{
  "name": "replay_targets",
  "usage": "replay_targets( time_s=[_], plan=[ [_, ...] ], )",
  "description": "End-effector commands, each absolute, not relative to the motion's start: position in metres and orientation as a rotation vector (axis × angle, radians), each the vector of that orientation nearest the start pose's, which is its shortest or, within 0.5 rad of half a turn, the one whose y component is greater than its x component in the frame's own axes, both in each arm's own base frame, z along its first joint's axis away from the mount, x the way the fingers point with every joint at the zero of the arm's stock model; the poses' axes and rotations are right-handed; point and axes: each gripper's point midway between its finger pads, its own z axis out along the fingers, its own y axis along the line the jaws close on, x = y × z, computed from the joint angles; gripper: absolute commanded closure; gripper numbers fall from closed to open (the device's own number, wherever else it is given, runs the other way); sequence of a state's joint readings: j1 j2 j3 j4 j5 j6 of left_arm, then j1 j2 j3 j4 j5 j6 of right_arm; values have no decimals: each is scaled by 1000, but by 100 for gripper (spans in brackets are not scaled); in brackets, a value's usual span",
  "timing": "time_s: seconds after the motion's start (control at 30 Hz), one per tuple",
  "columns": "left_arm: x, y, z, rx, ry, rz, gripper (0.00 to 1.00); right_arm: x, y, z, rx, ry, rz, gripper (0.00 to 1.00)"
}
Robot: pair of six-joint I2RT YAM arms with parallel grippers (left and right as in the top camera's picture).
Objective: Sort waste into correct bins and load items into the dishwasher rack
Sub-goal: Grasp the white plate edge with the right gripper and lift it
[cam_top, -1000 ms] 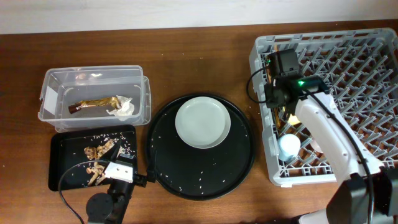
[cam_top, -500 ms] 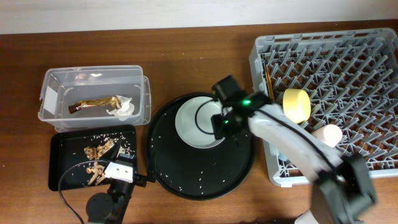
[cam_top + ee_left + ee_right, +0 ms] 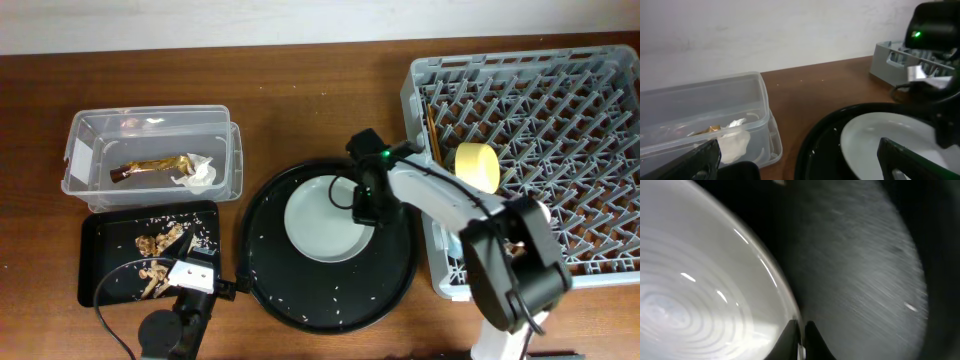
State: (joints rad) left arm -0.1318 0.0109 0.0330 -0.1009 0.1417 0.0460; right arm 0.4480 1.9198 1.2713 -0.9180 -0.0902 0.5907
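the plate (image 3: 322,222) lies on the round tray (image 3: 300,300), at the middle of the surface (image 3: 300,90). the tub (image 3: 90,130), holding wrapper (image 3: 150,166) and tissue (image 3: 200,175), sits at ten o'clock, the shallow tray (image 3: 105,240) at eight, the rack (image 3: 560,130) at three.

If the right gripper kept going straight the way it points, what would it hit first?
The rim of the plate, which sits right at the tips of the right gripper; the round tray lies beneath. Contact is unclear.

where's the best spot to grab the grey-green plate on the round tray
Its right rim, from above, with fingers astride the edge. The plate lies flat in the round black tray, so only its thin raised lip gives purchase. The right gripper appears to pinch there.
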Motion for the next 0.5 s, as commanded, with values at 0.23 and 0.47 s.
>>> replay_targets(
  time_s=[0.23,0.47],
  plan=[
    [238,-56,159,265,1633,-167,1,316,-74,275,664,2205,-472,96],
    [238,-56,159,265,1633,-167,1,296,-195,303,793,2063,-917,96]
  ],
)
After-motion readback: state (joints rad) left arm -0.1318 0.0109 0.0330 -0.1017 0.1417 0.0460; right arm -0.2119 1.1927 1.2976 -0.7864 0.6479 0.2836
